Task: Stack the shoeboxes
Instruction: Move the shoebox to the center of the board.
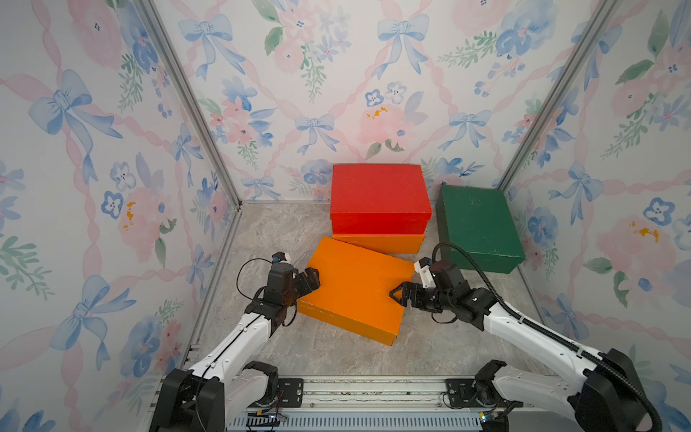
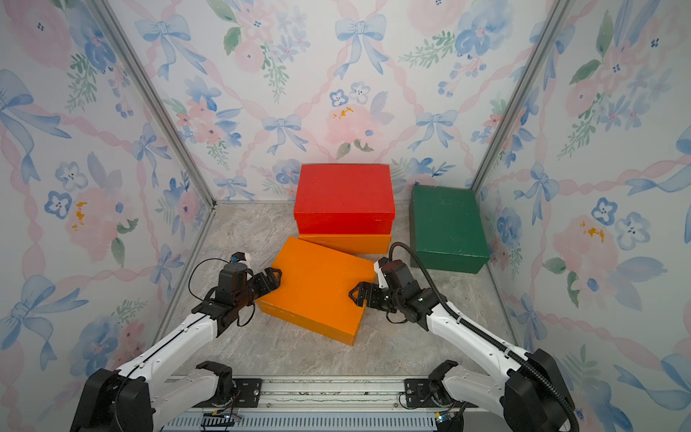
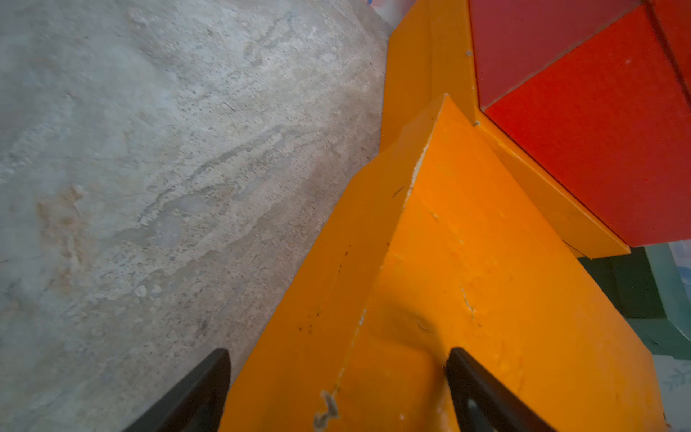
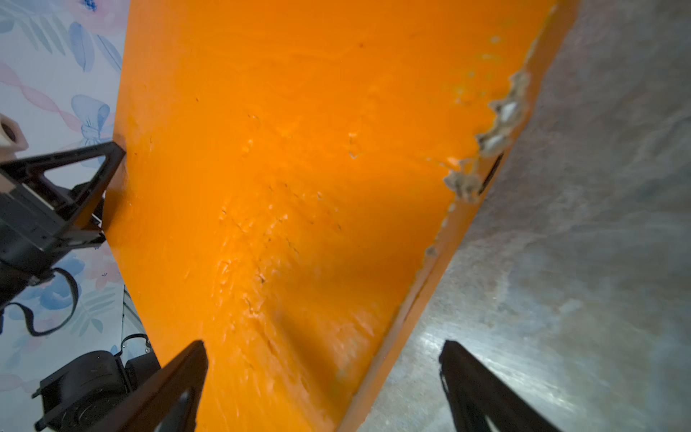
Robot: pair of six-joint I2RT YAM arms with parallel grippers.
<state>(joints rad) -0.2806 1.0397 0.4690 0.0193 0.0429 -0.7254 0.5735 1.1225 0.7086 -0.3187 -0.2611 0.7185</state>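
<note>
Shoebox count: 1 red, 1 green, 2 orange; grippers: 2.
Red box (image 1: 377, 194) sits on first orange box (image 1: 381, 243) at back wall; green box (image 1: 478, 224) just beside. Second orange box (image 1: 355, 291) lies askew in front, with left gripper (image 1: 313, 282) and right gripper (image 1: 395, 295) both spread astride its ends.

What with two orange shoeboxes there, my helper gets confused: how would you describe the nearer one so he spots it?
Find the back wall, where a red shoebox sits on the far orange shoebox. Just in front of that stack lies the near orange shoebox, on the stone floor. Unlike its twin, it sits skewed with its lid bare.
</note>
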